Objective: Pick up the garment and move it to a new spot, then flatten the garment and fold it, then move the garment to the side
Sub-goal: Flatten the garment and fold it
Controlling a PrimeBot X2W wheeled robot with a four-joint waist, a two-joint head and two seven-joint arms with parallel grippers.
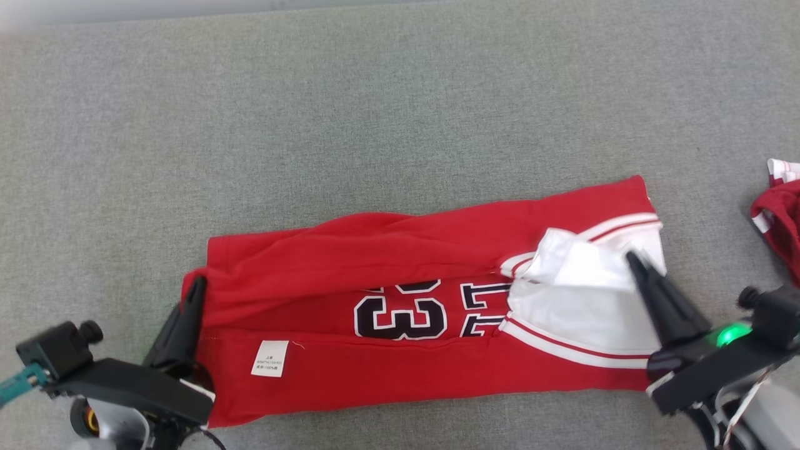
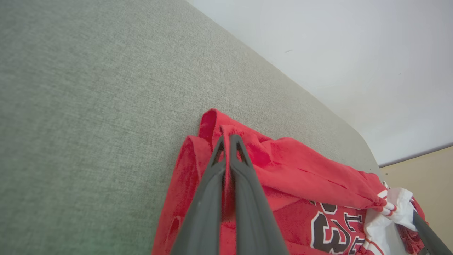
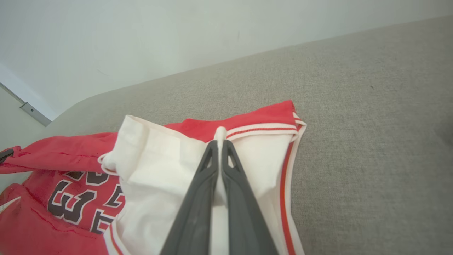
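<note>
Garment [image 1: 400, 350]: red jersey, lying lengthwise across the near middle of the grey pad [image 1: 375, 125], long axis left to right in the head view. Its far long edge is drawn over as a flap [image 1: 375, 250] that half covers the print [image 1: 400, 312]. The near strip lies flat, label [image 1: 270, 358] showing. The right end shows a white panel [image 1: 581, 300] with striped trim, rumpled, one corner curled up. Left gripper [image 2: 228, 136]: fingers pressed together, pinching the red edge at the left end, cloth bunched round the tips. Right gripper [image 3: 220, 141]: likewise closed, nipping a ridge of the white panel just beside the trim. Judged step: lengthwise fold, nearly done, flap lying over part of the print, both grippers low and about to let go. To do it well, open both grippers and let go of the flap where it is; its middle looks slack and creased. Cannot tell whether the right pinch takes one layer or two; if one, the red outer layer may have lagged behind. Second garment [image 1: 778, 219] lies at the pad's right edge, apart from the work but near the right arm; keep clear of it.
</note>
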